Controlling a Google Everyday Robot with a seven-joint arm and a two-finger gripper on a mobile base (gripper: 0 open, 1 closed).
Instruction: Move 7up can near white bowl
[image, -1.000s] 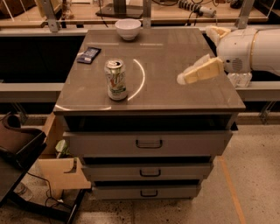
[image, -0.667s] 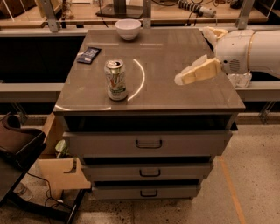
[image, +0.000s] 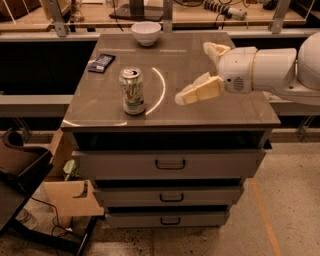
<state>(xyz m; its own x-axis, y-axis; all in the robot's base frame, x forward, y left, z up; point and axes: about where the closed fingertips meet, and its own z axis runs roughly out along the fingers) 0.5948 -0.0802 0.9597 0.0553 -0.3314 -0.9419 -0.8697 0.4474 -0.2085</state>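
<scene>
So in the camera view the table (image: 210, 117) is really a squat drawer cabinet with a smooth, slightly glossy grey-brown top, shiny enough to carry a thin curved streak of light (image: 161, 90) just right of the can. The 7up can (image: 132, 91) stands upright on the front-left part of the top. It's a plain cylinder of pale silvery metal with green and red logo marks and a silver lid. The white bowl (image: 146, 32) is round and plain, narrower at the foot, and it sits at the far edge, well apart from the can. A flat dark packet (image: 101, 62) lies near the left edge. The hand (image: 192, 72) reaches in from the right over the table's right half. It has blunt cream wedge fingers (image: 200, 91) on a smooth rounded white arm (image: 270, 70). The fingers are spread wide apart with nothing between them, off to the can's right and not touching it. Can't tell if the lower finger hovers or grazes the top. The arm gets cut off by the right border, and the packet's print is too small to read. Under the top are three grey drawer fronts with dark handles (image: 170, 164), and a brown cardboard box (image: 70, 195) sits at lower left, partly hidden behind the cabinet. As for room, bare tabletop runs from the can back to the bowl and across the middle toward the hand. The can sits fairly close to the front edge.
</scene>
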